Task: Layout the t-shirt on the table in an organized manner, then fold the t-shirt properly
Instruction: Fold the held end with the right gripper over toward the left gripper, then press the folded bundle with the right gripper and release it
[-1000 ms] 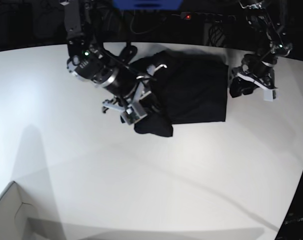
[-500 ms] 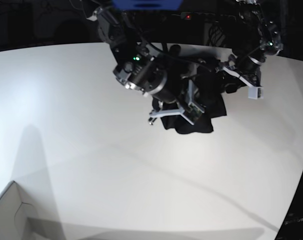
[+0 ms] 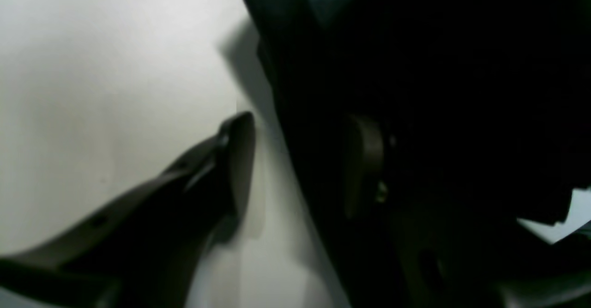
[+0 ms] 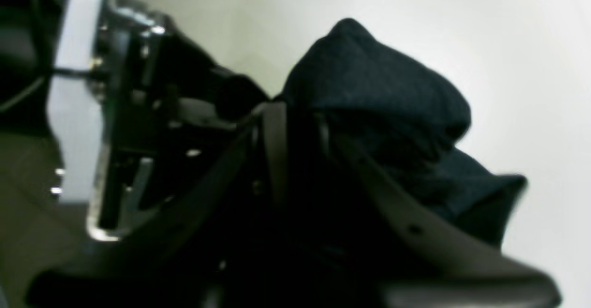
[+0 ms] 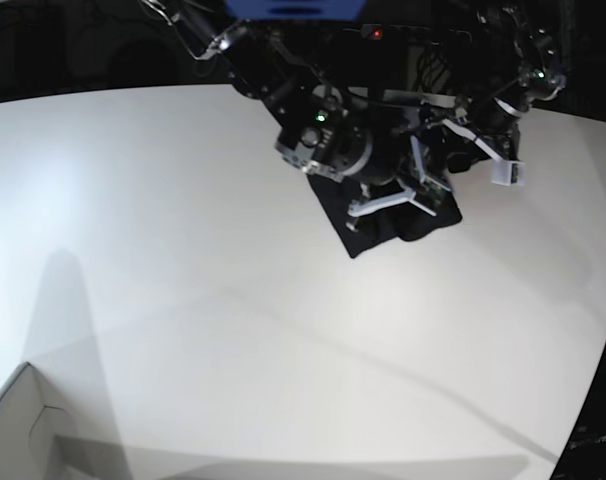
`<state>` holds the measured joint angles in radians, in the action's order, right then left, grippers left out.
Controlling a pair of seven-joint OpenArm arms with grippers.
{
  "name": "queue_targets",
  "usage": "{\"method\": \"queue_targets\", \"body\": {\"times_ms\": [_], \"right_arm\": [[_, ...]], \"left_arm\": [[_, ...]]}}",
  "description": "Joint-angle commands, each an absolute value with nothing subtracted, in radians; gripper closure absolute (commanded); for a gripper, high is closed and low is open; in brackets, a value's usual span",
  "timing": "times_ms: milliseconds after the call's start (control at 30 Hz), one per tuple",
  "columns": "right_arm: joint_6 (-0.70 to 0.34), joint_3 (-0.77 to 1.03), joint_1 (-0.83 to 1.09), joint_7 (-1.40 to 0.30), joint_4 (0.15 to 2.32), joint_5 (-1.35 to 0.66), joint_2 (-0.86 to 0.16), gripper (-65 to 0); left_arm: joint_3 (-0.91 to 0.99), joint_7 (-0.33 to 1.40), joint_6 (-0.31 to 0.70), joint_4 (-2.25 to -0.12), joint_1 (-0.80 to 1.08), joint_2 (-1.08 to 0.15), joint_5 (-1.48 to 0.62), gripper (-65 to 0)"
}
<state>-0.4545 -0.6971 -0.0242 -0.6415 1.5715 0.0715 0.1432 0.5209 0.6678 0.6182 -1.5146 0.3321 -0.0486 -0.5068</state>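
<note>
The white counter [image 5: 183,300] is seen bare over most of its surface. The black shirt [image 5: 383,222] is bunched into a small dark heap (no print visible) near the far edge, under both arms. The right pincer [image 4: 300,128] is seen with shirt folds between its fingers. The left pincer [image 3: 300,160] is parted, straddling the shirt's edge.
</note>
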Motion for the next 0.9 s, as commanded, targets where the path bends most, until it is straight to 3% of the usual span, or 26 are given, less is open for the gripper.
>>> {"method": "queue_targets", "body": {"times_ms": [0, 233, 500, 633, 867], "right_arm": [[-0.453, -0.696, -0.042, -0.608, 1.589, 0.059, 0.157, -14.1], [-0.453, -0.694, -0.036, -0.611, 1.636, 0.059, 0.157, -29.1], [-0.453, -0.559, 0.016, -0.616, 1.817, 0.061, 0.148, -30.1], [-0.453, -0.414, 0.013, -0.618, 1.81, 0.056, 0.15, -30.3], [-0.453, -0.38, -0.01, -0.611, 1.684, 0.056, 0.15, -32.1]], "left_arm": [[0.522, 0.716, 0.604, -1.517, 0.346, -0.05, -0.47, -29.7], [0.524, 0.716, 0.604, -1.517, 0.366, -0.056, -0.476, -30.1], [0.595, 0.716, 0.616, -1.518, 0.412, -0.056, -0.478, -30.1], [0.634, 0.716, 0.618, -1.54, 0.412, -0.056, -0.478, -30.2], [0.639, 0.716, 0.618, -1.58, 0.414, -0.053, -0.478, -30.2]]}}
